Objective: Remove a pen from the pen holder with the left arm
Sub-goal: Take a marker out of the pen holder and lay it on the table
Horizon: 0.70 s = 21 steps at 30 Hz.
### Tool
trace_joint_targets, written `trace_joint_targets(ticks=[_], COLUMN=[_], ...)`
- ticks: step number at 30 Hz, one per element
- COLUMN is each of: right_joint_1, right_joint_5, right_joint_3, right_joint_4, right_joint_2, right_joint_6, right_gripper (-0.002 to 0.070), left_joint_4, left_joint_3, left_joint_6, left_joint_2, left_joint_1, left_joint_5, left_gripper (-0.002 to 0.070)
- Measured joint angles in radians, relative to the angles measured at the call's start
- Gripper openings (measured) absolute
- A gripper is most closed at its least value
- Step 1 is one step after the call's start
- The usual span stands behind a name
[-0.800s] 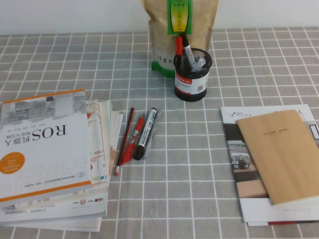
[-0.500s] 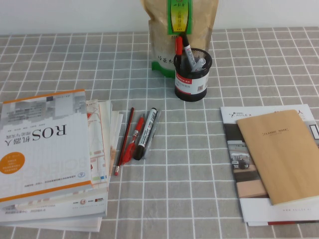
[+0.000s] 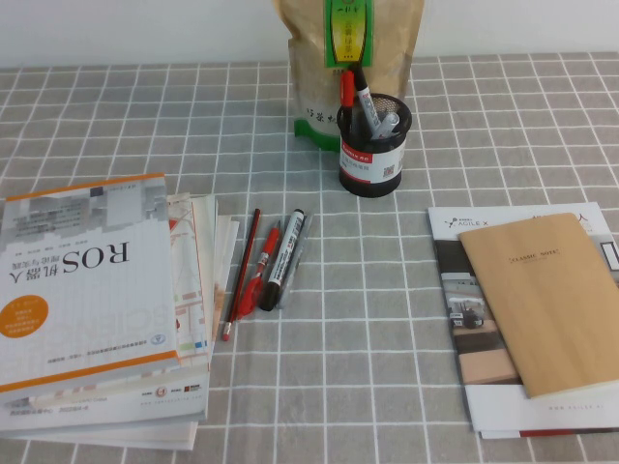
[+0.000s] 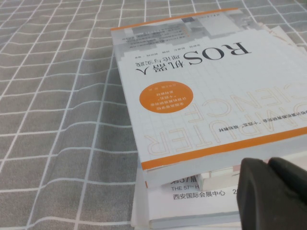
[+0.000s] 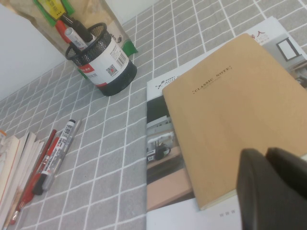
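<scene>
So the pen holder (image 3: 374, 159) sits toward the back of the tabletop (image 3: 387, 338), right in front of a paper bag (image 3: 397, 39), with pens (image 3: 364, 97) poking out of it. The left tool (image 4: 267, 165) is closed on nothing, hanging over the ROS book (image 4: 192, 86) (well apart from the pen holder). The right tool (image 5: 265, 155) looks closed too, above the tan notebook (image 5: 230, 105).

**Inspector:** Tablecloth (image 3: 387, 290): grey with a white grid. Pen holder (image 3: 392, 145): black mesh, white label with a red band.

**Clerk:** The book (image 3: 87, 280)?

**Inspector:** White cover with orange bands and an orange disc. Notebook (image 3: 542, 300): plain tan. Bag (image 3: 300, 58): brown with a green label. Pencil (image 3: 242, 275): red. Marker (image 3: 283, 259): black and white.

**Clerk:** Grippers?

**Inspector:** Left gripper (image 4: 267, 163), over the book, and right gripper (image 5: 265, 153), over the notebook: both black.
</scene>
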Motion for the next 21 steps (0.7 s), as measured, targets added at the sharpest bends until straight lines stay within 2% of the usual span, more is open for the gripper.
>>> trace_joint_targets(ticks=[21], right_joint_1=[0.0], right_joint_5=[-0.01], right_joint_3=[0.0], right_joint_4=[0.0], right_joint_2=[0.0], right_joint_6=[0.0], right_gripper=[-0.0013], left_joint_4=[0.0], left_joint_3=[0.0], left_joint_6=[0.0], left_joint_2=[0.0], left_joint_1=[0.0], left_joint_5=[0.0], left_gripper=[0.0])
